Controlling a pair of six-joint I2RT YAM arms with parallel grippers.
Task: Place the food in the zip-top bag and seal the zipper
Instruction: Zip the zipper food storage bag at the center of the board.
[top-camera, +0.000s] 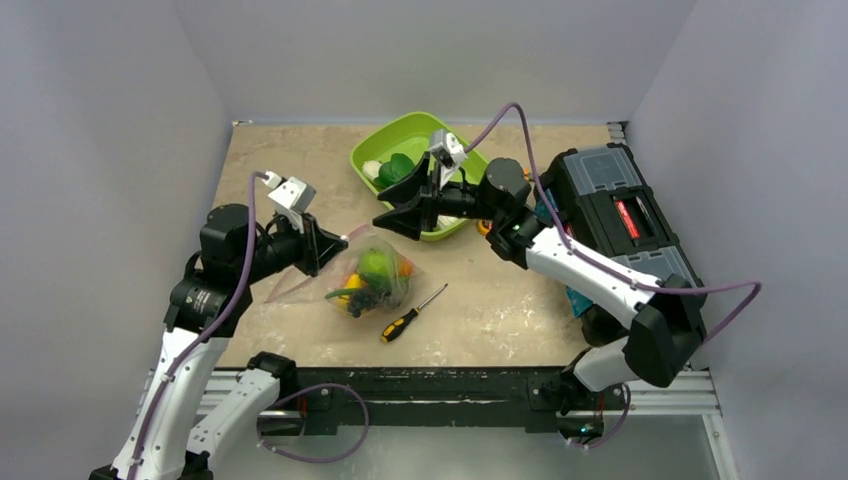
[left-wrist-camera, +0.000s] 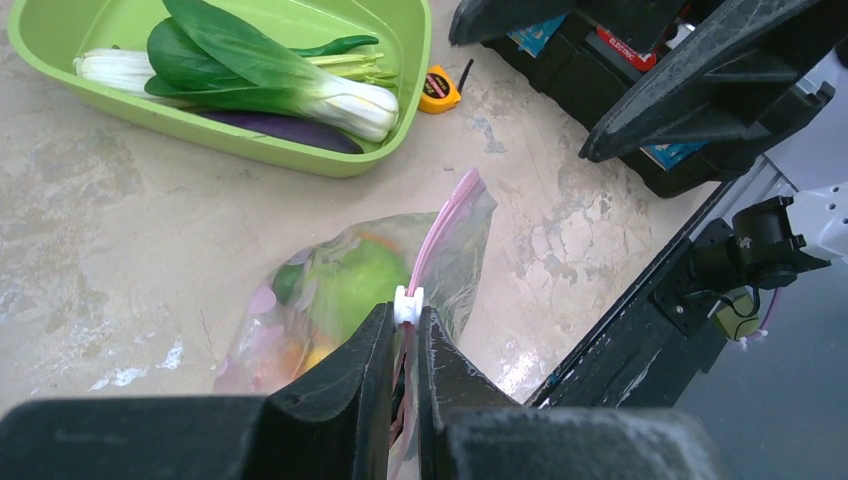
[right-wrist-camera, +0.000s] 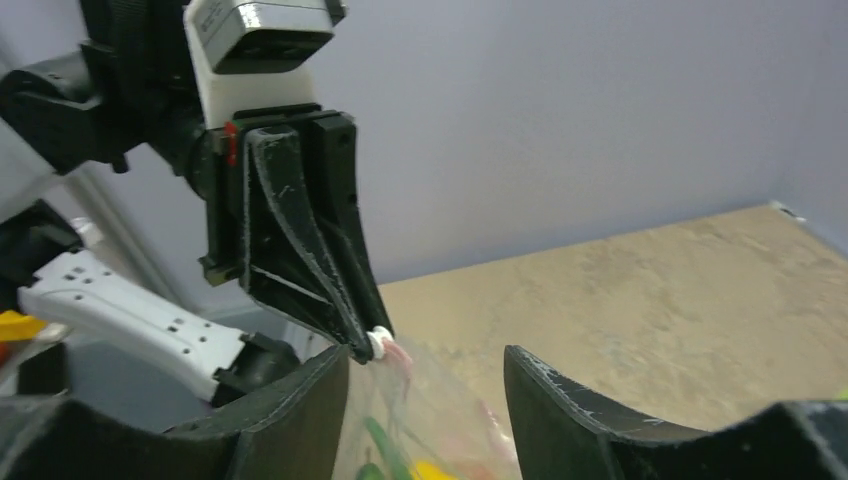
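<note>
The zip-top bag (left-wrist-camera: 468, 245) is clear, its zipper (left-wrist-camera: 440, 225) is a pink line with a white slider (left-wrist-camera: 408, 305), and the food (left-wrist-camera: 350, 285) inside is green, yellow and orange. The tray (top-camera: 385, 140) is lime green, the screwdriver handle (top-camera: 398, 326) black and yellow, and the table (top-camera: 500, 300) sandy brown with pale blotches.

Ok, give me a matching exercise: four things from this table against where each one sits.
1. zip-top bag
2. bok choy
3. tape measure
4. screwdriver

A. on the table beside the bag
B. inside the green tray
C. pinched at its zipper by the left fingers
D. on the table between the tray and the toolbox

Pairs: 1-C, 2-B, 3-D, 4-A
</note>
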